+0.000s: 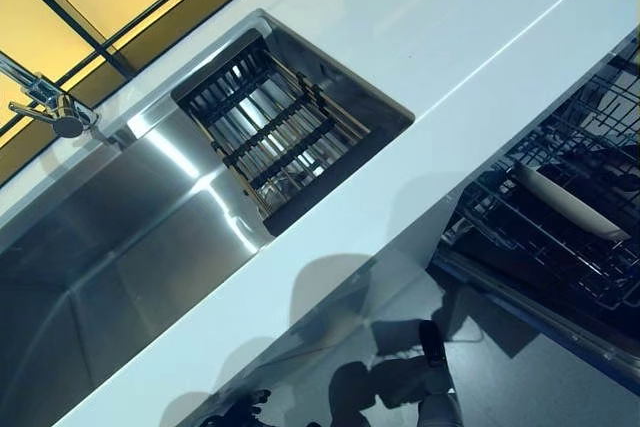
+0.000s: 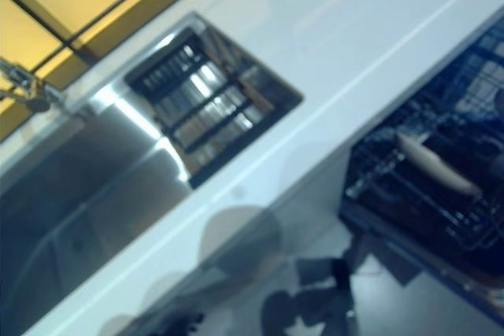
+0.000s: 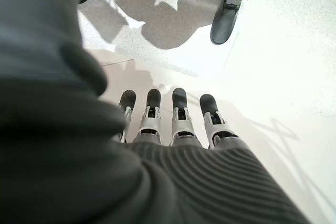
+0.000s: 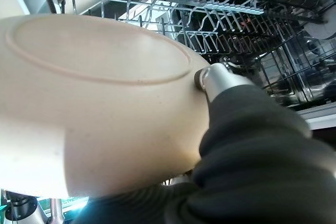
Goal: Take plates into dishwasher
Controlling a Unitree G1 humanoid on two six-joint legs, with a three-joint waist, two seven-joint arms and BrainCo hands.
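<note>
A cream plate (image 4: 94,103) fills the right wrist view, its underside facing the camera. My right hand (image 4: 218,80) is shut on it: the thumb presses on the plate's underside and the fingers are hidden behind the plate. The plate hangs just over the wire lower rack (image 4: 226,30) of the open dishwasher. In the left eye view another plate (image 1: 565,202) shows edge-on among the rack's wires (image 1: 600,127) at the right. My left hand (image 3: 178,124) is open and empty, fingers straight, over the pale floor.
A white counter (image 1: 450,37) runs across the view. A steel sink (image 1: 100,247) is set in it, with a dark drainer basket (image 1: 270,127) and a tap (image 1: 50,102). The dishwasher's pulled-out rack juts over the floor below the counter's right end.
</note>
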